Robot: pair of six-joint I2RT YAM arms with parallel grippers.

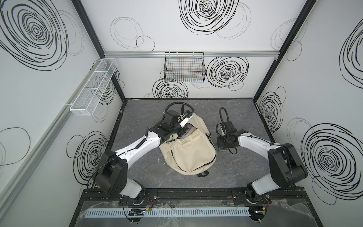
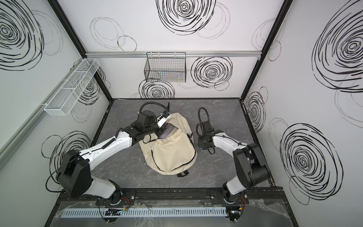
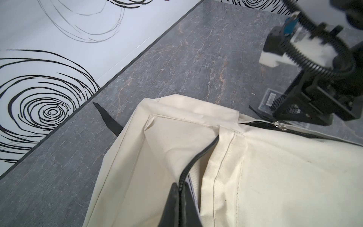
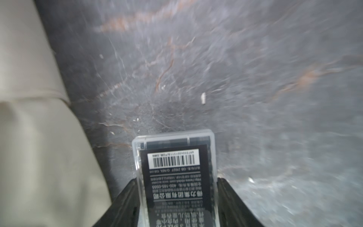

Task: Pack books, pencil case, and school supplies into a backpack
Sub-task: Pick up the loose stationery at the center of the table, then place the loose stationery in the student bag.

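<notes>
Backpack: the cream backpack (image 1: 188, 155) lies flat in the middle of the grey marbled table (image 1: 245, 167), front pocket up, and shows the same in both top views (image 2: 172, 155).

Left gripper: the left gripper (image 3: 179, 186) is pinched tight on the black zipper (image 3: 198, 157) edge of the bag's main opening, with the fabric edge caught between its fingers. In a top view it sits right at the mouth of the bag (image 1: 181, 133).

Pencil case: something lavender-grey shows inside that opening (image 2: 169, 131), just past the left gripper. It looks like the pencil case, but only a slice of it is visible.

Right gripper: the right gripper (image 4: 176, 179) points down at the table beside the bag. Its jaws are about half closed and pressed against both long sides of the packet, so it's gripping that.

School supplies: the school supplies packet (image 4: 172, 161) sits squarely between the right gripper's fingers. It's a dark label with a barcode in a clear case, and one short end pokes out past the fingertips.

Packet vs table: the left wrist view has the packet (image 3: 269, 98) low against the tabletop under the right gripper (image 3: 290, 110) — can't tell if it's lifted at all.

Packet vs backpack: it's just beside the bag's side edge (image 4: 39, 157) — outside it, not touching.
</notes>
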